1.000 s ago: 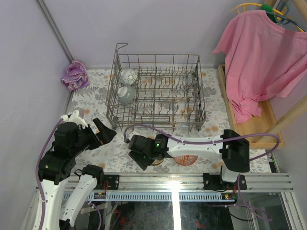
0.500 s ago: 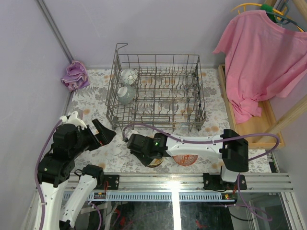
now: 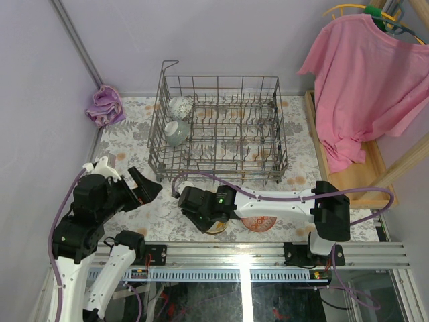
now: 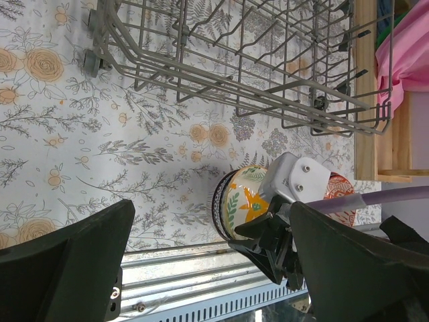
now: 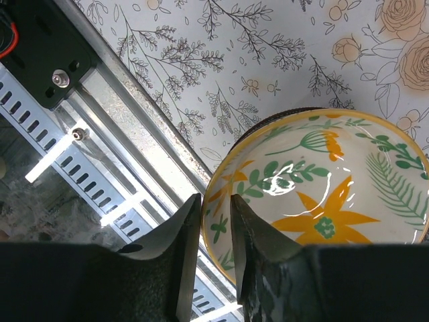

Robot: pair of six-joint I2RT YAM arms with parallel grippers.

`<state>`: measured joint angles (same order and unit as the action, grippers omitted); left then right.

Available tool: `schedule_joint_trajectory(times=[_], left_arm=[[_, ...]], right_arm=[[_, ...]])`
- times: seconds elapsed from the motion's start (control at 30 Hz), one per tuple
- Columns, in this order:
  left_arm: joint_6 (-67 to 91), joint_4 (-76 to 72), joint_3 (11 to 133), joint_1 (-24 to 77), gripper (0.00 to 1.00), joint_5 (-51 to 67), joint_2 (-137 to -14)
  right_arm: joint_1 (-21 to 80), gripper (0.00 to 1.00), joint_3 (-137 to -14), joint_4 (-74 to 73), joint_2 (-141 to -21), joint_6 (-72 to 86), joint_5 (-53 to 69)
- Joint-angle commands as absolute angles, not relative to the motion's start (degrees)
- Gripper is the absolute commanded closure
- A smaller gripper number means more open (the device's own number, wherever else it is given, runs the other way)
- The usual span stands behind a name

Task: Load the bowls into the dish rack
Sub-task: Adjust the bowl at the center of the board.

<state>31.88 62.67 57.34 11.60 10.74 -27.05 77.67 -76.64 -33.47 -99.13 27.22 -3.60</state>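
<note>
Rack (image 3: 218,127) has two bowls (image 3: 176,132) at its 9 o'clock end; left gripper (image 3: 142,188) gapes empty, right gripper (image 5: 214,201) pinches the rim of floral bowl (image 5: 322,194) at rack's 6 o'clock: pickup step, next needs a lift toward 12 o'clock into the rack.

Glossy glazed bowl (image 5: 322,194), grey metal-wire dish rack (image 3: 221,78), matt floral tablecloth (image 3: 134,144)

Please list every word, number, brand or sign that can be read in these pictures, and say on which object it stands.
None can be read. The floral bowl carries only painted leaves and flowers, the tablecloth only printed roses and leafy sprigs. The dish rack and the pink shirt show no label.
</note>
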Motion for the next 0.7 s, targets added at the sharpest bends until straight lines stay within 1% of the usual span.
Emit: schedule_joint_trajectory(times=[0.0,0.1,0.17,0.3,0.37,0.67], left_arm=[[31.90,62.64,57.04,11.95,0.00,14.80,-25.92],[31.83,62.75,57.04,11.93,0.01,14.85,-25.78],[31.86,62.76,57.04,11.95,0.00,14.84,-25.75],[31.66,62.81,57.21,11.95,0.01,14.76,-25.92],[31.58,62.75,57.30,11.95,0.00,14.77,-25.97],[31.33,62.60,57.56,11.96,0.00,14.76,-26.53]], right_arm=[[78.30,0.71,-76.88,-32.62,-97.35,27.31,-3.68],[78.31,0.76,-77.05,-32.82,-97.56,27.33,-3.60],[78.38,0.83,-77.41,-33.06,-97.56,27.25,-3.67],[78.46,0.91,-78.22,-34.11,-96.91,27.22,-4.78],[78.46,0.99,-78.91,-34.71,-96.50,27.25,-5.56],[78.49,1.00,-80.37,-34.85,-93.24,27.16,-6.41]])
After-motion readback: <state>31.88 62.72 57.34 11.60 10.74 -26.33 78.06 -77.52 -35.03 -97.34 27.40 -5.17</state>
